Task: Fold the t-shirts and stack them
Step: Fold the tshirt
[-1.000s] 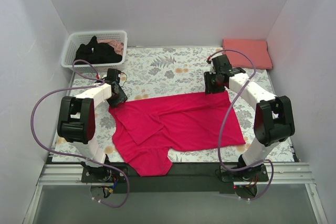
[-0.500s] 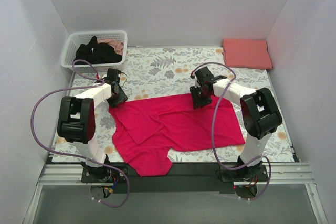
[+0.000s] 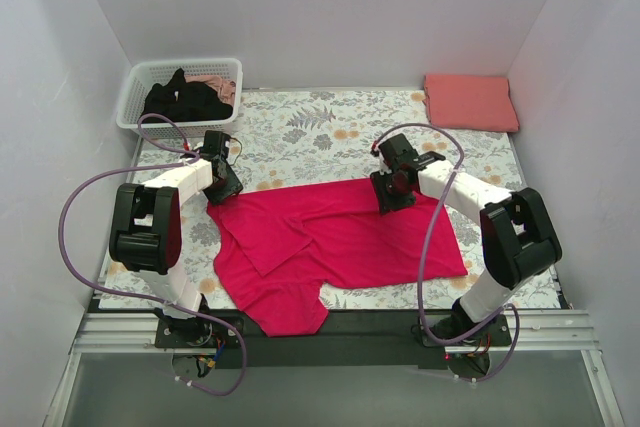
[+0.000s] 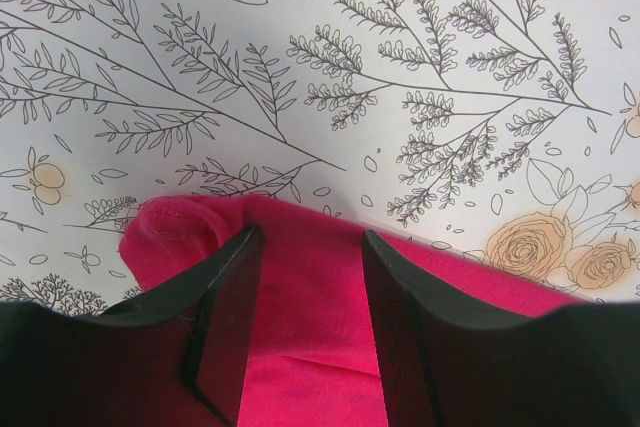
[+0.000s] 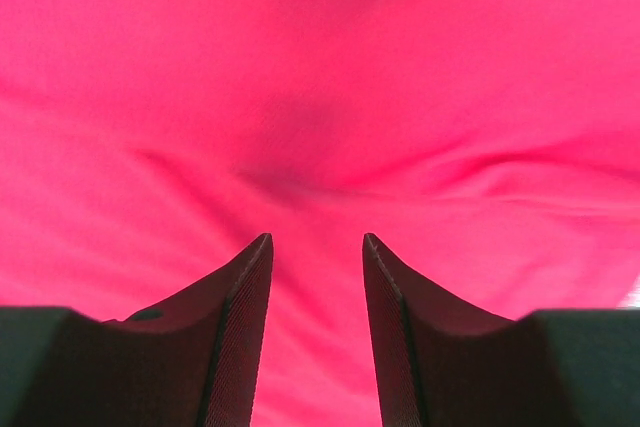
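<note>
The crimson-magenta t-shirt (image 3: 335,237) lies spread, partly folded, on the floral cloth in the front middle. My left gripper (image 3: 222,187) is open at the shirt's far left corner; in the left wrist view (image 4: 305,237) its jaws straddle the crimson fabric (image 4: 300,347) at that edge. My right gripper (image 3: 390,197) is open over the shirt's far edge; in the right wrist view (image 5: 317,239) only crimson fabric (image 5: 320,97) shows below the parted jaws. The salmon-pink t-shirt (image 3: 470,102) lies folded at the back right. The black t-shirt (image 3: 185,99) is bunched in the basket.
The white lattice basket (image 3: 140,75) stands at the back left, with a bit of pale pink cloth (image 3: 215,83) beside the black shirt. The floral-print cloth (image 3: 310,127) covers the table. White walls close in the back and both sides.
My right gripper moved left from the shirt's far right corner along its far edge, then a little back to the right. The left arm has not moved.
</note>
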### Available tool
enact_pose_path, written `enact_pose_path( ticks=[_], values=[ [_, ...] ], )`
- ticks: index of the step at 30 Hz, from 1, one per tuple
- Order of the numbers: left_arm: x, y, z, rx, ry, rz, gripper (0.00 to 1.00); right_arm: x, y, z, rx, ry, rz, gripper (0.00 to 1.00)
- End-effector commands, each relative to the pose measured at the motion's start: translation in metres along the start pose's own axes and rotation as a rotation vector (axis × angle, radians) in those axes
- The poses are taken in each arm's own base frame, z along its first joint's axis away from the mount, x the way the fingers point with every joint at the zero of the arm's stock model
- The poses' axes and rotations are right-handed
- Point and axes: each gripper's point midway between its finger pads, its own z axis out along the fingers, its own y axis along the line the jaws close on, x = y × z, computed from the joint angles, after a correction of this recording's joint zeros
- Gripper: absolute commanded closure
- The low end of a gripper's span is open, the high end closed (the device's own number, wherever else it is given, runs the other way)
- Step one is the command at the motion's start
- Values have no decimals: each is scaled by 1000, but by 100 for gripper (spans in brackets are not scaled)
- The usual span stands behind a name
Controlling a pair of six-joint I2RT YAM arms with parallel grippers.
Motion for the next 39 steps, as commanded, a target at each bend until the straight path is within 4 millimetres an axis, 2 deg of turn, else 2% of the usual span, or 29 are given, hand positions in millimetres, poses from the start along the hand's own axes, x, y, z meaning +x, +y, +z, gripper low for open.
enact_pose_path(
  ticks=[1, 2, 4, 5, 8, 13, 14, 15, 17, 19, 21, 22, 24, 29, 35, 38, 39],
  values=[
    [-7, 8, -7, -18, -26, 1, 57, -47, -27, -19, 121, -123, 20, 52],
    [-8, 7, -8, -15, -29, 0, 56, -55, -40, -20, 152, -136, 48, 52],
    [-7, 8, -8, -17, -27, 0, 56, -71, -51, -18, 165, -151, 75, 52],
    [-9, 7, -8, -15, -31, -1, 56, -75, -63, -18, 186, -157, 99, 52],
    [-8, 8, -8, -19, -32, 0, 56, -84, -81, -14, 209, -163, 138, 52],
    [-10, 7, -9, -16, -35, 0, 56, -67, -102, 5, 232, -126, 187, 52],
    [-10, 7, -9, -16, -35, 0, 56, -53, -107, 10, 239, -99, 202, 52],
    [-10, 7, -9, -15, -34, 0, 56, -40, -110, 15, 242, -81, 212, 52],
    [-10, 7, -9, -14, -33, 0, 57, -34, -110, 13, 241, -91, 219, 53],
    [-9, 7, -8, -13, -31, 0, 56, -19, -111, 13, 251, -70, 221, 53],
    [-9, 6, -9, -11, -32, 0, 56, -14, -112, 6, 260, -87, 224, 53],
    [-9, 6, -9, -10, -31, 0, 56, -5, -112, 7, 261, -77, 226, 53],
    [-9, 6, -9, -9, -28, 1, 56, -4, -111, 1, 263, -102, 229, 53],
    [-8, 7, -9, -9, -26, -1, 56, 19, -114, 6, 277, -89, 249, 53],
    [-8, 2, -10, 17, -26, 2, 55, 24, -121, 18, 236, -94, 313, 53],
    [-18, -7, -17, 67, -58, 10, 54, 15, -124, 11, 230, -126, 332, 53],
    [-23, -11, -20, 82, -76, 12, 52, 3, -123, 5, 219, -159, 336, 53]
  ],
)
